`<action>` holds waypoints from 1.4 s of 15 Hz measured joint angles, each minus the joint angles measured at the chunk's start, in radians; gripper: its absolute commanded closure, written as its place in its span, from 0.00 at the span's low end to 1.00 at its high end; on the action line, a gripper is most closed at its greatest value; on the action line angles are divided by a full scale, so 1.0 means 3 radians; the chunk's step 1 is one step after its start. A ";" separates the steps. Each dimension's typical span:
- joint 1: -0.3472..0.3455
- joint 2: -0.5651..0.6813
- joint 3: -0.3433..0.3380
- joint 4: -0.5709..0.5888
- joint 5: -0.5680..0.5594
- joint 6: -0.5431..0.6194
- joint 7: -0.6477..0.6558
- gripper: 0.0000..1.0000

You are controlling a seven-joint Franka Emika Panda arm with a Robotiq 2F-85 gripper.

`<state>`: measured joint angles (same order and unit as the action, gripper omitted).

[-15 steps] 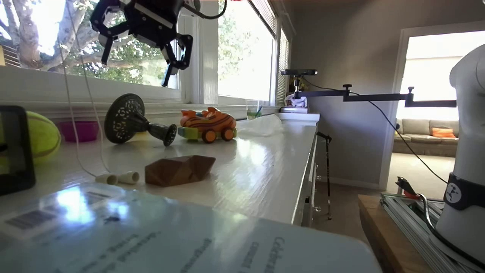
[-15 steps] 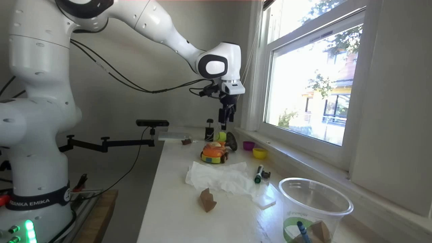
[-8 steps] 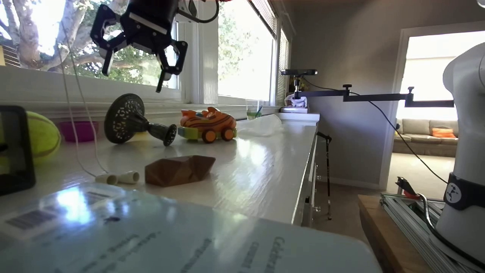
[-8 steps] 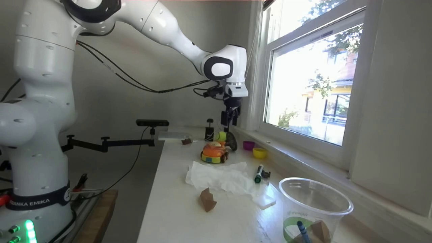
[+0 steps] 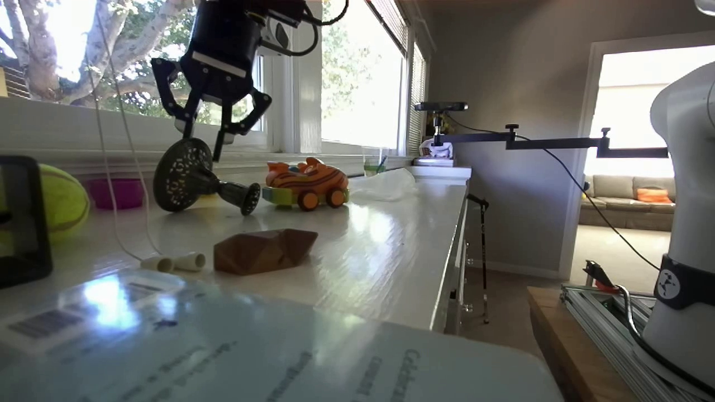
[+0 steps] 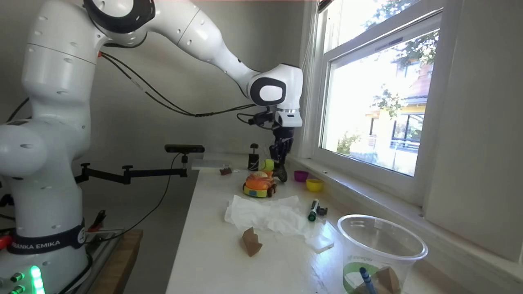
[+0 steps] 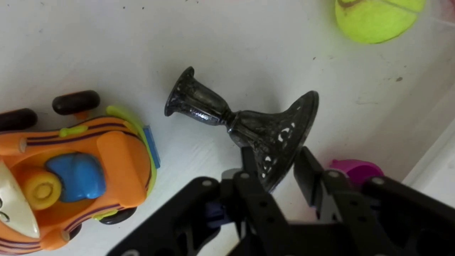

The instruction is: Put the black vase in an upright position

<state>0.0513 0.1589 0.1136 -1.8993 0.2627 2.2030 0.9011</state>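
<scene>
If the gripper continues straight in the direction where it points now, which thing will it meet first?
Most likely the black vase, at its flared end: it lies on its side below the gripper, and in the wrist view that end appears between the fingers. Depth is unclear.

In an exterior view, daylight is bleaching the window (image 5: pixel 363 78) at upper centre and glaring off the table (image 5: pixel 377 229) mid-frame; in the wrist view, the end effector (image 7: pixel 275 155) is showing out of focus.
</scene>
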 measured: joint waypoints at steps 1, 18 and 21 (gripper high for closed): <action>0.0008 0.0019 -0.0010 0.0004 0.0000 0.0000 0.0007 1.00; 0.0319 -0.0521 -0.0003 -0.0337 -0.0666 0.0875 0.0146 0.99; 0.0314 -0.0719 0.0034 -0.0746 -0.1057 0.1516 0.0567 0.99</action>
<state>0.1454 -0.0567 0.1238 -2.1233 -0.0544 2.6577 1.0711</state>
